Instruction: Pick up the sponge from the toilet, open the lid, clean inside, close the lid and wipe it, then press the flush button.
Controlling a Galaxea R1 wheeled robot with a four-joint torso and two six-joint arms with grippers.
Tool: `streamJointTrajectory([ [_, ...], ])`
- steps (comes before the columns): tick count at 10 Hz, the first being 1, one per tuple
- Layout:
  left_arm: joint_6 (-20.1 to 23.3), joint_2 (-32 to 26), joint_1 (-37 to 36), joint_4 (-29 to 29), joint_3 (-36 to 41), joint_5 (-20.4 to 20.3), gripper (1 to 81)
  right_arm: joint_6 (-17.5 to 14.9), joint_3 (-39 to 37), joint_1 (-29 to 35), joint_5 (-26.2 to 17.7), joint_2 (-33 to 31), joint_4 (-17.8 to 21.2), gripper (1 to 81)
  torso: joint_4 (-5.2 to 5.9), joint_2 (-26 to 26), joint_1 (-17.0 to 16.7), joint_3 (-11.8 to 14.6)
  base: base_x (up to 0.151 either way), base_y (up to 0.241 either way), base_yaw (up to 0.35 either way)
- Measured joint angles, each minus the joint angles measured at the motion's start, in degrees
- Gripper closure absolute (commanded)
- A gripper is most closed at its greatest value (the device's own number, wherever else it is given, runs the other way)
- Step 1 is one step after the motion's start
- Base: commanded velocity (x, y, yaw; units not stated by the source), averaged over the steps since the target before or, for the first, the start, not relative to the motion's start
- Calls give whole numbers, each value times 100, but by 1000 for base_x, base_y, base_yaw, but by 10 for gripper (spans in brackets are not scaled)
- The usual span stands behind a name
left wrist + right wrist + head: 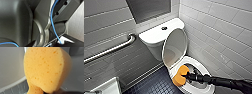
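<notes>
While oval lid (175, 46) stands raised, right hand (188, 75) grips porous orange sponge (180, 77).

Your tally: toilet (201, 65), one; lid (175, 47), one; button (164, 28), one, on the tank (151, 35); sponge (180, 76), one; grab bar (109, 51), one, left; dark panel (149, 8), one, far, above the tank; white box-like item (107, 87), one, near left, and you cannot tell its kind; robot arm (226, 83), one, right.

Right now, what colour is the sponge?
The sponge is orange, clearest in the right wrist view.
</notes>
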Motion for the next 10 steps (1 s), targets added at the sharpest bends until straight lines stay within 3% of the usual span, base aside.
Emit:
streamJointTrajectory([
  [6,7,-2,10,5,-4,-4,10,7,1833,-1068,797,-1783,-372,811,0,0,0,0,0,0,0],
  [10,46,-2,10,9,-4,-27,10,-34,2517,-2049,1371,-2544,-684,811,0,0,0,0,0,0,0],
])
